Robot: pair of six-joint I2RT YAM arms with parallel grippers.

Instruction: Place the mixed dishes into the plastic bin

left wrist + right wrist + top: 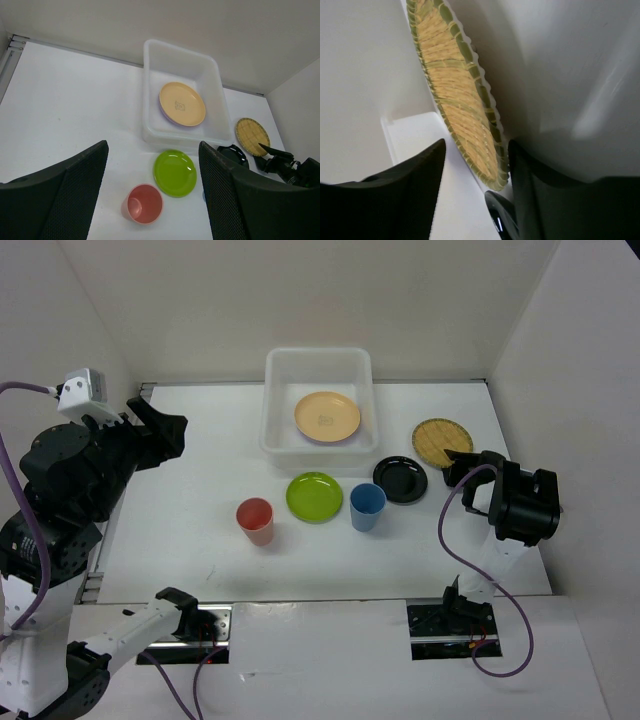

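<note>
Right gripper (pixel 453 458) straddles the near rim of the disc (pixel 437 437), jaws parted and not clamped. Left gripper (pixel 166 428) hangs at the left, spread wide, holding nothing.

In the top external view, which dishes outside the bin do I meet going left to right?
red cup → lime green plate → blue cup → black plate → tan woven disc

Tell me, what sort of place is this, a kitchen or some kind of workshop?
Most likely a robot test booth, not a kitchen: plain white walls box in a white table, a cabled left arm and right arm stand at its near edge, and small dishes sit by a plastic bin.
</note>
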